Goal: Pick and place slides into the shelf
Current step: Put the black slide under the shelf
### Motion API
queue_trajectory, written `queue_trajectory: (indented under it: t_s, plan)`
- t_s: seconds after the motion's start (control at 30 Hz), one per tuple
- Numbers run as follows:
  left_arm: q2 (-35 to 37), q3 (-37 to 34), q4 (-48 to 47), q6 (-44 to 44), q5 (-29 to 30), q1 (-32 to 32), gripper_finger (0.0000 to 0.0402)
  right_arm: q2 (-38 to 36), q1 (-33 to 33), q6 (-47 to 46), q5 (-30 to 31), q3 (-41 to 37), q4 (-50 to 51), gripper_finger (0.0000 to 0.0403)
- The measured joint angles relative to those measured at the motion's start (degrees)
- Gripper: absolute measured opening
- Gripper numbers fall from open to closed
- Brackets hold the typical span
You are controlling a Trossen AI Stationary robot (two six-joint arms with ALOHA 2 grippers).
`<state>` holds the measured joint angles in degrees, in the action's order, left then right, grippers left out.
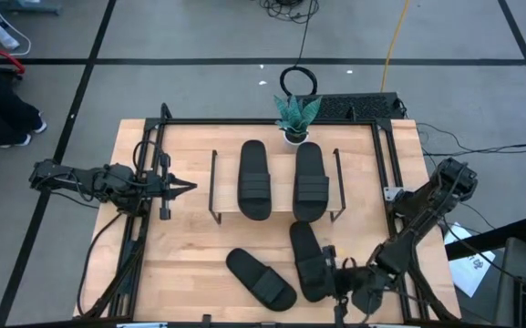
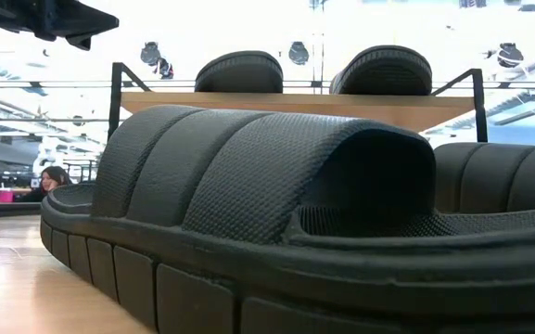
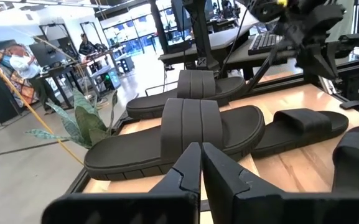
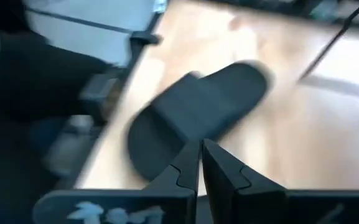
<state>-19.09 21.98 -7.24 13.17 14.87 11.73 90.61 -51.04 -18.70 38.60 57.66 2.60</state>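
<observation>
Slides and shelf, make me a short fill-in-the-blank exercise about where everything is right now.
1. The number of slides lying on the shelf board is ____.
2. The other two slides, one and another, lie on the ____ in front of the shelf.
3. Just behind the shelf stands a small potted ____.
4. The left end effector has its fingers ____, as does the right end effector.

Missing words: two; table; plant; shut
</observation>
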Motion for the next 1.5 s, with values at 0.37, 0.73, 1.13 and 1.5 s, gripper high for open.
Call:
queue_trajectory:
  t_s: [0.37,0.73,1.13,1.5]
  plan:
    - [0.0,0.0,-0.3,-0.5,0.0,0.0,0.0011,14.1,-6.9,-17.0,16.7,22.7,45.2,0.0001]
    - [0.0,0.0,-0.3,-1.4,0.0,0.0,0.0002,31.1,-7.8,-41.9,10.4,38.9,75.2,0.0]
    - [0.0,0.0,-0.3,-1.9,0.0,0.0,0.0009,31.8,-6.0,-41.1,0.1,39.5,71.1,0.0133]
    - [0.0,0.0,-1.7,-1.9,0.0,0.0,0.0016,31.8,-3.7,-41.9,-0.3,39.5,68.3,0.0229]
